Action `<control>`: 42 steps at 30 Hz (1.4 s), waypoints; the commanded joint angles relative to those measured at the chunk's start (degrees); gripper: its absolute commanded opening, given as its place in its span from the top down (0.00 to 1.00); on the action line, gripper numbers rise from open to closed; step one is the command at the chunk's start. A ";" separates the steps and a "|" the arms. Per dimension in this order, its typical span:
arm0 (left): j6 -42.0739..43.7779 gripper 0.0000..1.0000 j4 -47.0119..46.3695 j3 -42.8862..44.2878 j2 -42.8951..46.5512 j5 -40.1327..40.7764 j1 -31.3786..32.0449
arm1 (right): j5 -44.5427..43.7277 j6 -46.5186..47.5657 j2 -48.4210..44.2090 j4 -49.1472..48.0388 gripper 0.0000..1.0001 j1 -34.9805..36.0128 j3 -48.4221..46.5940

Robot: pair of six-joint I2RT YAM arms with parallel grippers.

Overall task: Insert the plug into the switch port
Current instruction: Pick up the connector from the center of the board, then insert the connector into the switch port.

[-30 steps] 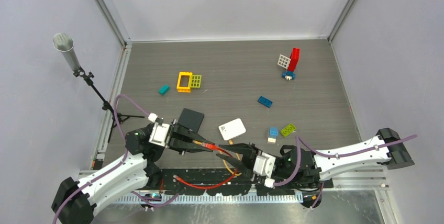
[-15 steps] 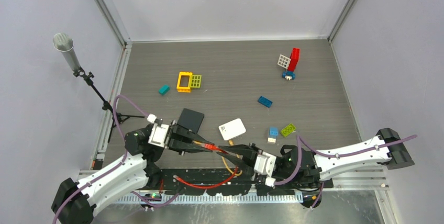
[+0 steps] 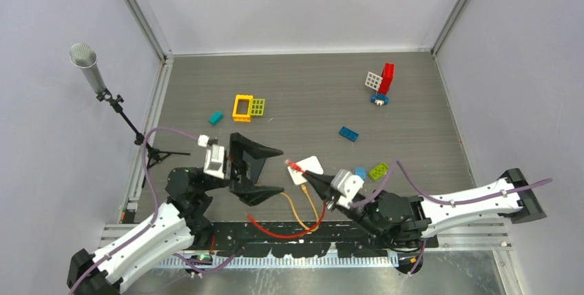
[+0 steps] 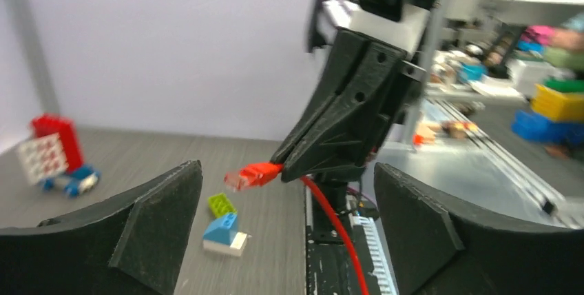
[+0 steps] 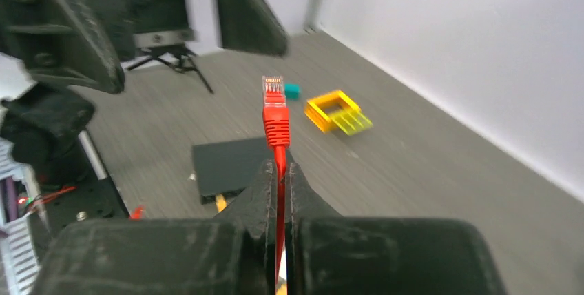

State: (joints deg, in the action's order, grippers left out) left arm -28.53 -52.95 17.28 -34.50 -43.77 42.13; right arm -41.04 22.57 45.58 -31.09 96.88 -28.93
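**Plug held aloft, switch unheld**

Over the worktop (image 3: 413, 102), the left gripper (image 3: 275, 169) has its jaws spread wide and empty above the black box (image 5: 224, 164). The right gripper (image 3: 308, 176) pinches the red cable just behind the red plug (image 5: 274, 98), which is raised above the white box, probably the switch. Gripped by its cord, the plug could swivel and miss the port, or push the loose box. The yellow frame brick (image 3: 242, 107) holds nothing.

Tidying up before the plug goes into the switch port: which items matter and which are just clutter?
Job: red plug, right gripper holding it, white box, probably the switch.
Lying about: black box, orange cable, yellow frame, teal brick, blue brick, lime brick, red tower, microphone.
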 commanded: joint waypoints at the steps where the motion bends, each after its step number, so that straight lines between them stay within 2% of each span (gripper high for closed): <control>1: 4.48 0.01 27.88 6.34 3.22 21.17 0.06 | -19.84 -22.74 -6.29 24.87 1.00 -1.83 -6.21; 3: 4.90 0.00 32.38 8.02 2.07 25.90 0.06 | -19.55 -35.20 -9.04 37.96 0.99 -3.14 -7.34; 5: 4.64 0.00 34.06 9.40 -1.37 30.13 0.06 | -18.14 -45.23 -11.39 45.19 1.00 -3.36 -6.27; 10: 2.87 0.02 30.19 12.48 -14.35 34.81 -0.03 | -17.73 -64.04 -11.91 47.75 1.00 -3.77 1.80; 15: 3.24 0.06 20.59 14.71 -30.08 32.85 -0.05 | -14.69 -76.32 0.09 48.37 1.00 -9.08 4.43; 20: 4.17 0.09 14.91 16.83 -44.31 27.07 -0.12 | -9.14 -77.94 9.18 42.46 1.00 -13.19 7.27; 24: 4.40 0.12 9.57 15.25 -49.48 26.73 -0.03 | -7.43 -76.06 12.48 33.94 1.00 -13.26 10.92; 26: 4.41 0.13 9.46 14.96 -50.93 26.89 -0.03 | -5.98 -73.14 14.64 27.60 1.00 -13.21 12.50; 28: 4.09 0.15 10.15 14.71 -51.85 27.03 -0.03 | -5.08 -71.04 16.89 25.77 0.99 -12.64 12.29; 34: 1.61 0.16 13.12 13.84 -53.38 28.04 -0.03 | -14.30 -69.97 26.37 27.69 0.99 -6.14 6.69; 38: 0.96 0.16 12.58 12.34 -53.58 29.10 -0.03 | -19.92 -76.07 30.75 28.01 1.00 -3.65 6.83; 42: 0.86 0.16 10.92 11.46 -54.99 29.15 -0.03 | -26.10 -83.01 33.12 33.80 1.00 -2.15 6.22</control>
State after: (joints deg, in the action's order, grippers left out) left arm -27.07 -37.98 29.65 -88.01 -15.53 42.09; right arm -56.34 -51.70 77.03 -0.75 93.51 -21.12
